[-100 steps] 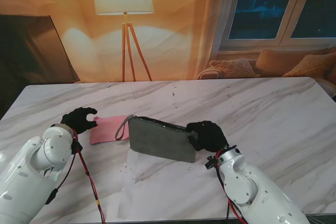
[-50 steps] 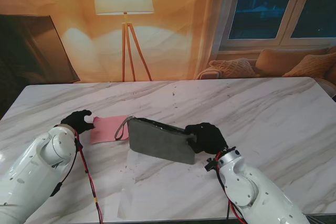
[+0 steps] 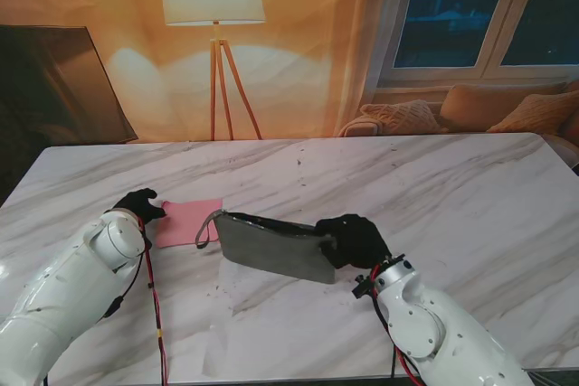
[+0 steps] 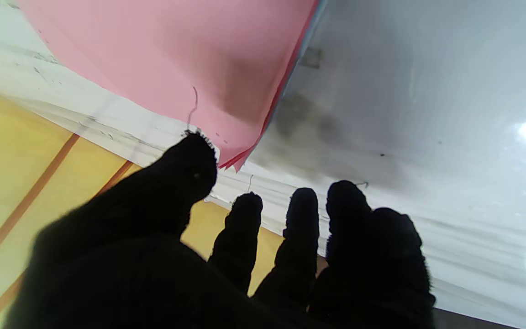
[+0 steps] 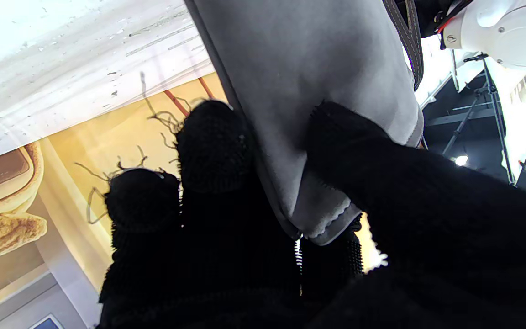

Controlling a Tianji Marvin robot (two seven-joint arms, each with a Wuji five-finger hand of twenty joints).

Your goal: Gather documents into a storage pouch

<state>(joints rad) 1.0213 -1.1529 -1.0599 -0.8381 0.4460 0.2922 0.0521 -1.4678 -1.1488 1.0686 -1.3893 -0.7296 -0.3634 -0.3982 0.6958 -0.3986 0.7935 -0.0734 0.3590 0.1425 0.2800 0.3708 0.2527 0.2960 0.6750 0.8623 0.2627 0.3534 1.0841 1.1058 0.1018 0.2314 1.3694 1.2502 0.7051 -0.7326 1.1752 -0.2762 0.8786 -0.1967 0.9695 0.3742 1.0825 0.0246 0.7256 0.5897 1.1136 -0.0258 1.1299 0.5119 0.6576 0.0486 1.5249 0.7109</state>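
Stand view, item by item, for your attention. Right hand [image 3: 353, 240]: clamped on one corner of the grey pouch [image 3: 271, 246], thumb on one face and fingers on the other per the right wrist view; the pouch is tilted up off the tabletop [image 3: 470, 196], strap loop [image 3: 210, 226] trailing toward the papers. Left hand [image 3: 138, 205]: holding nothing, fingers spread, thumb tip at the corner of the pink documents [image 3: 187, 221], which lie flat just left of the pouch. Risks you should weigh: a one-corner hold may let the pouch sag or twist, closing its mouth; your left fingers could push the thin sheets along the smooth marble instead of lifting them, or take only the top sheet; the strap could snag the stack's edge.
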